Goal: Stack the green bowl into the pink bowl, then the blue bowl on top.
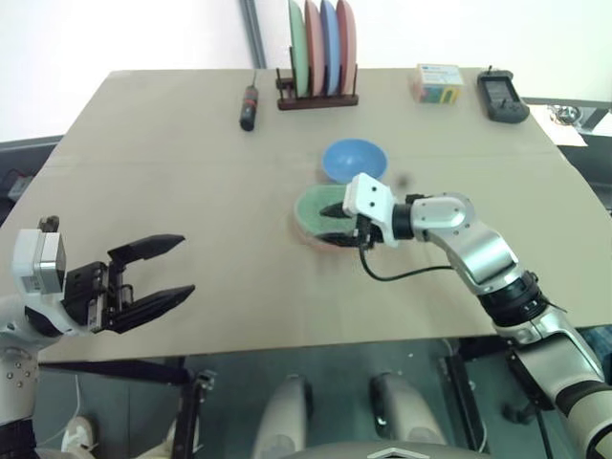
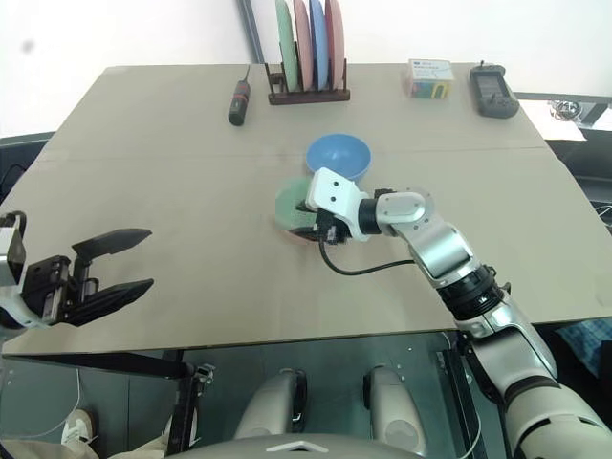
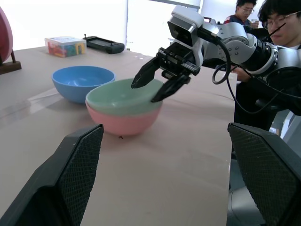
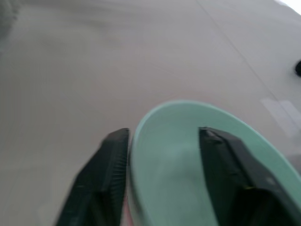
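Observation:
The green bowl sits nested inside the pink bowl near the middle of the table. Just behind them stands the blue bowl, upright and apart. My right gripper is open at the stack's near-right side. One finger is inside the green bowl and the other outside, straddling its rim without pinching it. My left gripper hangs open and empty over the table's front left edge, well away from the bowls.
At the table's far edge stand a wooden rack of coloured plates, a screwdriver, a small colourful box and a black device. Two people sit beyond the table's right side.

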Robot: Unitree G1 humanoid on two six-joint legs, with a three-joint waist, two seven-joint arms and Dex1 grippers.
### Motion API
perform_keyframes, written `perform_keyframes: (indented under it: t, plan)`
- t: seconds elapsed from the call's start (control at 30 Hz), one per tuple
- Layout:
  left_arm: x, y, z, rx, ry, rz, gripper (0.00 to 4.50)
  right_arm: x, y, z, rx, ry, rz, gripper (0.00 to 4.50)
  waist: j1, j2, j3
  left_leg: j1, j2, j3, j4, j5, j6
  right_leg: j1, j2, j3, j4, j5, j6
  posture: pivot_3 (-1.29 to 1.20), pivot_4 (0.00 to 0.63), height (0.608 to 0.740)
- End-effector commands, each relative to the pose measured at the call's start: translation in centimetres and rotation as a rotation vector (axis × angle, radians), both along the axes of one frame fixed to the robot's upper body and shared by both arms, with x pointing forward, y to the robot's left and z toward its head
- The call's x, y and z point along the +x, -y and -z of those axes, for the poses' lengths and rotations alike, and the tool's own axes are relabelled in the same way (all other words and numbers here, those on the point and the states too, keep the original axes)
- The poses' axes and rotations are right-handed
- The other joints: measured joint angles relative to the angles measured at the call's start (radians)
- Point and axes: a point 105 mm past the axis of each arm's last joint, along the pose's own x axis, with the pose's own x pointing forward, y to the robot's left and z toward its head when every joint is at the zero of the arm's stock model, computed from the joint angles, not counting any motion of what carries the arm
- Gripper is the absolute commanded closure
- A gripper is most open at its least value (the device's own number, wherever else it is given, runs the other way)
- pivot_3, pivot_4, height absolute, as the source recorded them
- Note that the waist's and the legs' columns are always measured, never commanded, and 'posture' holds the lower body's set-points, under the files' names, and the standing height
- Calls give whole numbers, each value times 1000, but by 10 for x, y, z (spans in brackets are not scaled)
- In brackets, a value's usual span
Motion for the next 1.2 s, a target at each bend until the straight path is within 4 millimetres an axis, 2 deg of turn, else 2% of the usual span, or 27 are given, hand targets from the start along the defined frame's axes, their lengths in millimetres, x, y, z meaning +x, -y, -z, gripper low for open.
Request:
perform_keyframes:
  t: [0.03, 0.07, 0.13, 0.23, 0.3, 0.37, 0.4, 0.5, 0.7, 0.83, 1.07, 1.2]
  plan:
    - [-5, 3, -11, 2, 55, -8, 0, -20, 9, -50, 187, 41, -76, 347, 2, 0, 0, 0, 0, 0, 0, 0, 0, 0, 0, 0, 0, 0, 0, 0, 150, 740]
    - [-5, 4, -11, -1, 56, -9, 0, -20, 15, -61, 227, 52, -72, 54, 3, 0, 0, 0, 0, 0, 0, 0, 0, 0, 0, 0, 0, 0, 0, 0, 150, 740]
    - [-6, 7, -12, -10, 60, -14, 0, -13, 32, -78, 257, 107, -40, 54, 2, 0, 0, 0, 0, 0, 0, 0, 0, 0, 0, 0, -1, 0, 0, 0, 150, 740]
    - [-7, 10, -14, -22, 64, -22, 0, 20, 59, -84, 160, 258, 88, 54, 0, 0, 0, 0, 0, 1, 0, 0, 0, 0, -1, 0, -1, 0, 0, 0, 150, 740]
    - [-8, 12, -16, -29, 69, -29, 0, 51, 81, -76, 3, 384, 173, 54, -3, 0, 0, 1, 0, 1, 0, 0, 0, 1, 0, 0, -1, 0, 0, 0, 150, 740]
    - [-11, 15, -17, -35, 77, -41, 0, 88, 104, -55, -213, 491, 248, 54, -9, 0, 0, 1, 0, 2, 0, 0, 0, 0, 0, 0, -1, 0, 0, 0, 150, 740]
    - [-13, 16, -18, -39, 79, -49, 0, 97, 109, -49, -271, 518, 253, 54, -13, 0, 0, 2, 0, 4, 0, 0, 0, 0, 0, 2, -1, 0, 0, 0, 150, 740]
    - [-19, 19, -20, -40, 85, -71, 0, 110, 102, -35, -347, 564, 218, 54, -28, -1, 0, 1, 0, 4, -2, 0, 0, -1, 0, 3, -1, 0, 0, 0, 150, 740]
    - [-29, 18, -31, -50, 102, -137, 0, 118, 74, -12, -410, 615, 159, 54, -47, -1, 1, -1, 0, 5, -6, 0, 0, -5, 0, 5, -1, 2, 2, 0, 150, 740]
    - [-38, 19, -38, -61, 110, -144, 0, 121, 59, -12, -406, 662, 162, 54, -49, -1, 1, -1, -1, 4, -6, 0, 0, -5, -1, 4, 0, 0, 0, 0, 150, 740]
    - [-41, 20, -31, -63, 97, -181, 0, 121, 46, -7, -403, 663, 158, 54, -53, -1, 1, 0, -1, 3, -5, 0, 0, -4, 0, 4, 1, 0, -2, 0, 150, 740]
    - [-40, 23, -30, -48, 130, -218, 0, 123, 44, 3, -438, 659, 169, 1002, -54, -1, 1, 0, -1, 3, -5, 0, 0, -4, 0, 4, 1, 0, -2, 0, 150, 740]
